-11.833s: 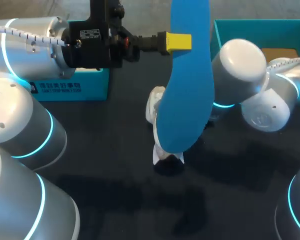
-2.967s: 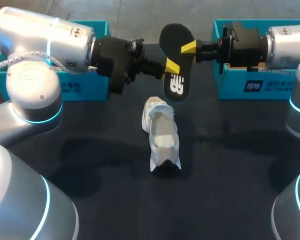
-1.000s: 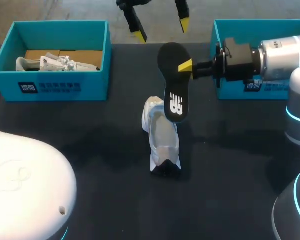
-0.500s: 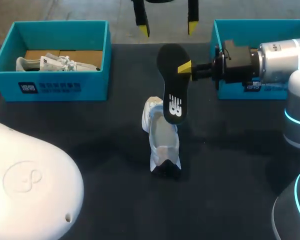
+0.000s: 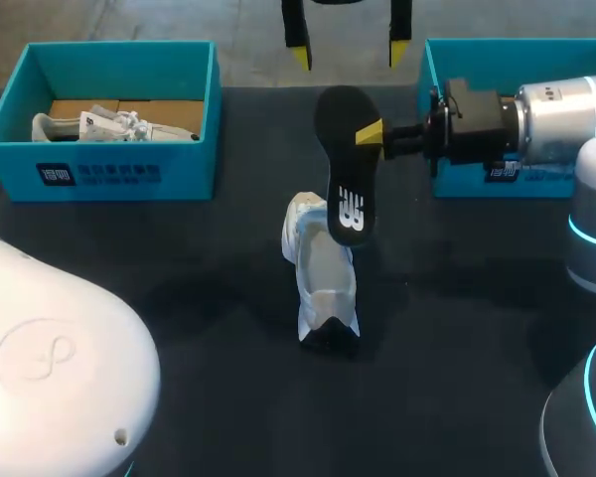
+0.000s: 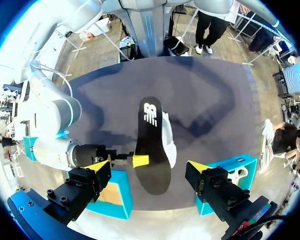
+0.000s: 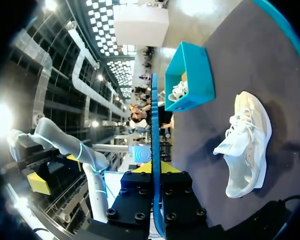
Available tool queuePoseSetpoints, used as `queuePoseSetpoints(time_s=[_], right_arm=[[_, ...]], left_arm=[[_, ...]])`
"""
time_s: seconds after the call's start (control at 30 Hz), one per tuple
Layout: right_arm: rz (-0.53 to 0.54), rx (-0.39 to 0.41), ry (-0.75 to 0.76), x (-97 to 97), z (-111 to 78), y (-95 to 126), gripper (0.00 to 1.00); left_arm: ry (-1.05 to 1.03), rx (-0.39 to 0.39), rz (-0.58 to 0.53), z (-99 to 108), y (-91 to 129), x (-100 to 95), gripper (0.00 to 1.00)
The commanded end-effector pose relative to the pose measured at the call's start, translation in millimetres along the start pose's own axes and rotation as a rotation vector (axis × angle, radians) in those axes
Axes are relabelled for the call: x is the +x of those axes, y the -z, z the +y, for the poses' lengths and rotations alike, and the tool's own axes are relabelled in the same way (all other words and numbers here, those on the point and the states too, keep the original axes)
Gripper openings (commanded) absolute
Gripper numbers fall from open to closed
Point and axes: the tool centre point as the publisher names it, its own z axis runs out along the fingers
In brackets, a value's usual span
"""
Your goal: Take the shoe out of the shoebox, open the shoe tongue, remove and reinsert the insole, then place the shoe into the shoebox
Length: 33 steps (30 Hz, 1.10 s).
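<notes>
Looking from the near side of the desk (image 5: pixel 457 328) outward, I see the white sneaker (image 5: pixel 318 273) lying out of its box at mid-desk, so the take-out step is done. I judge the tongue is opened too, since the black insole (image 5: pixel 345 164) is already out. My right claw (image 5: pixel 371 132) is pinching that insole by one edge and holds it in the air, its lower end over the sneaker's far end. What I reckon is left is sliding the insole back in and boxing the shoe. Farther off, my left claw (image 5: pixel 348 53) hangs spread and empty over the desk's far edge. A teal shoebox sits at each far corner: the left shoebox (image 5: pixel 99 174) holds another white shoe (image 5: pixel 109 124), and the right shoebox (image 5: pixel 521 45) is half hidden behind my right arm. Three seconds ago both claws were at the insole; the left has since let go and pulled away. In the last half-second it drifted slightly rightward while the insole barely moved.
</notes>
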Motion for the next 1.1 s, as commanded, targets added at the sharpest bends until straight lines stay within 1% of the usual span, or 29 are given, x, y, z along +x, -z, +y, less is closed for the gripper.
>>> queuePoseSetpoints(time_s=[0.03, 0.2, 0.3, 0.33, 0.4, 0.43, 0.5, 0.53, 0.6, 0.63, 0.7, 0.73, 0.8, 0.83, 0.9, 0.93, 1.0, 1.1], right_arm=[[-0.001, -0.001, -0.001, 0.2, -1.2, 1, 0.0], [0.0, -0.002, -0.001, 1.1, -1.7, 2, 0.0], [-0.001, -0.004, -0.001, 1.3, -1.7, 4, 0.0], [-0.001, -0.007, -0.001, 1.4, -1.7, 6, 0.0], [-0.001, -0.009, -0.001, 1.8, -1.7, 7, 0.0], [-0.001, -0.011, -0.001, 2.2, -1.9, 8, 0.0], [-0.001, -0.012, 0.0, 2.6, -2.1, 9, 0.0], [-0.002, -0.012, 0.0, 2.9, -2.1, 9, 0.0], [-0.002, -0.013, -0.001, 3.2, -2.1, 10, 0.0], [-0.002, -0.014, 0.0, 3.8, -2.0, 11, 0.0], [-0.001, -0.015, 0.0, 4.5, -1.9, 11, 0.0], [0.0, -0.017, 0.0, 5.3, -1.8, 12, 0.0], [0.001, -0.019, 0.001, 6.2, -1.8, 13, 0.0], [0.0, -0.021, 0.002, 7.0, -1.8, 14, 0.0], [-0.001, -0.023, 0.003, 7.9, -2.0, 15, 0.0], [-0.001, -0.025, 0.003, 8.9, -2.2, 16, 0.0], [-0.001, -0.028, 0.005, 10.2, -2.6, 18, 0.0], [0.004, -0.034, 0.005, 12.1, -2.9, 20, 0.0]], left_arm=[[-0.002, -0.012, -0.037, -2, -5, 6.8, 1.0], [0.008, -0.009, -0.06, -4, -8, 11.1, 1.0], [0.021, -0.014, -0.106, -6, -10, 16.2, 1.0], [0.023, -0.022, -0.137, -7, -12, 18.5, 1.0], [0.032, -0.02, -0.155, -7, -14, 20.9, 1.0], [0.031, -0.035, -0.195, -8, -16, 24.1, 1.0], [0.032, -0.035, -0.212, -9, -19, 27.1, 1.0], [0.027, -0.054, -0.259, -10, -21, 30.1, 1.0], [0.027, -0.047, -0.28, -11, -23, 31.7, 1.0], [0.026, -0.062, -0.332, -13, -25, 33.7, 1.0], [0.025, -0.06, -0.36, -14, -26, 35.0, 1.0], [0.019, -0.082, -0.415, -14, -29, 37.6, 1.0], [0.024, -0.084, -0.461, -14, -31, 39.9, 1.0], [0.013, -0.105, -0.51, -14, -31, 41.3, 1.0], [0.018, -0.107, -0.547, -15, -32, 43.2, 1.0], [0.017, -0.128, -0.596, -15, -32, 45.3, 1.0], [0.013, -0.134, -0.628, -15, -33, 48.2, 1.0], [0.015, -0.171, -0.715, -14, -35, 52.3, 1.0]])
